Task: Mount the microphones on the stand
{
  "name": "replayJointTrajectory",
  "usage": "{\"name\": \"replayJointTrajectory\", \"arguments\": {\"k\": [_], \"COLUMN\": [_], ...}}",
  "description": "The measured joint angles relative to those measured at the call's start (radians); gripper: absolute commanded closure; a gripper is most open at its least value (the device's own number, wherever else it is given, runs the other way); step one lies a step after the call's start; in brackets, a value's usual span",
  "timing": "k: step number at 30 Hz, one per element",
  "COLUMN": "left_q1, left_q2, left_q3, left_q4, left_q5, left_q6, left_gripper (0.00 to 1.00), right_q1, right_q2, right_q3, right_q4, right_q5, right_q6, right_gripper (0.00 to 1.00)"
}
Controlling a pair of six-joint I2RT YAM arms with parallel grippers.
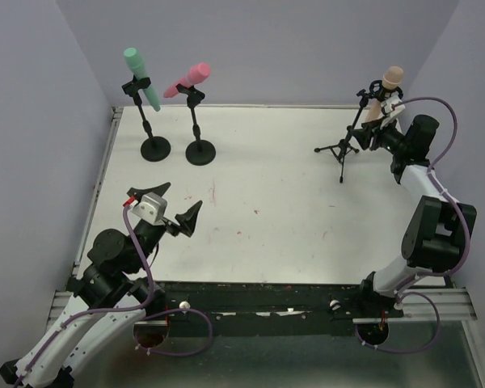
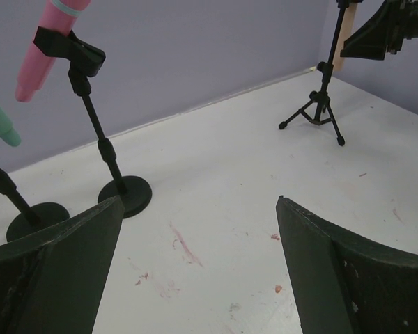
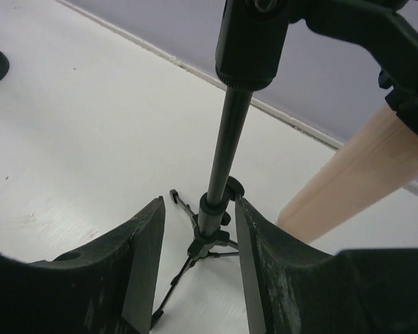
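The teal-green microphone [image 1: 141, 77] and the pink microphone [image 1: 187, 79] each sit tilted in the clip of a round-base stand at the back left. The peach-tan microphone [image 1: 388, 85] sits in the clip of a tripod stand [image 1: 343, 149] at the back right. My right gripper [image 1: 373, 129] is open beside it; in the right wrist view its jaws [image 3: 198, 209] straddle the tripod's pole [image 3: 226, 149] without clamping it, with the peach-tan microphone [image 3: 355, 174] just to the right. My left gripper [image 1: 182, 196] is open and empty above the near left table [image 2: 198, 209].
The two round stand bases [image 1: 155, 148] [image 1: 200, 152] stand close together at the back left. The tripod's legs [image 3: 188, 257] spread over the table below my right gripper. Purple walls close the table on three sides. Faint red stains mark the white surface [image 2: 184, 243].
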Motion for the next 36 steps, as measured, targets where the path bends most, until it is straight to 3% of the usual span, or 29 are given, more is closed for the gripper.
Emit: {"name": "replayJointTrajectory", "arguments": {"k": [9,13,19,24,30,36], "left_q1": [0.0,0.018,0.22,0.353,0.358,0.358], "left_q2": [-0.009,0.014,0.161,0.235,0.159,0.116], "left_q3": [0.0,0.013,0.1,0.12,0.082,0.063], "left_q4": [-0.002,-0.023,-0.071,-0.101,-0.121,-0.121], "left_q5": [-0.003,-0.021,0.037,0.122,0.15,0.15], "left_q6": [-0.015,-0.055,-0.197,-0.259,-0.24,-0.224], "left_gripper": [0.02,0.02,0.01,0.02,0.02,0.02], "right_q1": [-0.02,-0.048,-0.091,-0.09,-0.09,-0.09], "right_q2": [-0.154,-0.276,-0.503,-0.702,-0.777,-0.779], "right_q3": [-0.073,-0.111,-0.146,-0.186,-0.196,-0.22], "right_q4": [-0.141,-0.263,-0.469,-0.564,-0.586,-0.549], "right_q5": [0.001,0.007,0.018,0.016,0.168,0.252], "right_q6": [-0.054,-0.084,-0.072,0.101,0.427,0.521], "right_gripper": [0.44,0.37,0.19,0.17,0.06,0.02]}}
